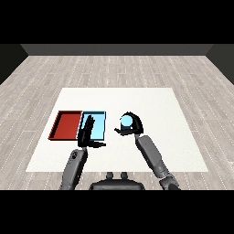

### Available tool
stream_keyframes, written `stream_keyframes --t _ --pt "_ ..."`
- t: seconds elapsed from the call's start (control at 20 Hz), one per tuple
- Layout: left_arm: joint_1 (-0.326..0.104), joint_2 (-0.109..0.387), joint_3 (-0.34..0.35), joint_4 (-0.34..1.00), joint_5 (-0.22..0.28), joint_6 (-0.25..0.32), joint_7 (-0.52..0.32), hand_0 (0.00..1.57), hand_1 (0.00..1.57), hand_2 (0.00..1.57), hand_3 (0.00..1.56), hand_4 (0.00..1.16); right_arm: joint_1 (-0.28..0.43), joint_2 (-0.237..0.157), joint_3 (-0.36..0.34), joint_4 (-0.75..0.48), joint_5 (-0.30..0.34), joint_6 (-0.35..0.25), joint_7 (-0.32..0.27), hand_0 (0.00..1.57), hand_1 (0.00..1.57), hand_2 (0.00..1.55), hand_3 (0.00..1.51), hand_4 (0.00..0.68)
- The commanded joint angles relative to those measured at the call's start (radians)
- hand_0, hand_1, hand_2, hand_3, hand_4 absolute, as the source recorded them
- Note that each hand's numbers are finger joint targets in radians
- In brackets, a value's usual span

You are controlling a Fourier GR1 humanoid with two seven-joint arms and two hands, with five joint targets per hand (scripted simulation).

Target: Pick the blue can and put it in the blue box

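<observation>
The left robot hand (87,130) covers part of the blue tray (101,119), hiding its near-left floor and rim. The right robot hand (131,127) wraps the blue can (125,121), hiding its lower body.

The can (125,121) is light blue, the trays red (65,125) and pale blue (99,126), the table (151,114) white, both hands black.

The left hand (87,132) lies across the light blue tray (101,119) at centre-left, covering its left part (right part shows bare); white table (151,105) between tray and right hand (130,127) is open; red tray (66,124) borders farther left
</observation>
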Motion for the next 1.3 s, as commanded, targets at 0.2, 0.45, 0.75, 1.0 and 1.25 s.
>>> stream_keyframes --t 0.2,0.45,0.75,1.0,1.25 --pt "-0.097 -0.001 -0.113 0.137 0.033 0.089 -0.014 0.00 0.00 0.00 0.00 0.00 -0.015 -0.005 -0.036 -0.056 0.025 0.037 0.069 1.43 1.43 1.43 1.41 0.654" --pt "-0.146 -0.001 -0.233 0.131 0.041 0.224 0.015 0.00 0.00 0.00 0.00 0.00 -0.001 0.006 0.047 -0.010 -0.001 -0.036 -0.019 1.42 1.42 1.44 1.41 0.661" --pt "-0.154 -0.001 -0.233 0.252 0.073 0.204 -0.065 0.00 0.00 0.00 0.00 0.00 -0.074 0.006 -0.023 0.001 0.015 0.038 0.030 1.41 1.41 1.45 1.42 0.663" --pt "-0.251 -0.001 -0.267 0.357 0.130 0.267 -0.043 0.00 0.00 0.00 0.00 0.00 -0.018 0.006 0.019 -0.022 -0.009 0.040 0.001 1.40 1.40 1.44 1.40 0.669" --pt "-0.237 -0.001 -0.280 0.430 0.161 0.213 -0.128 0.00 0.00 0.00 0.00 0.00 -0.011 0.006 0.080 -0.100 0.012 -0.007 0.059 1.40 1.40 1.45 1.41 0.682"
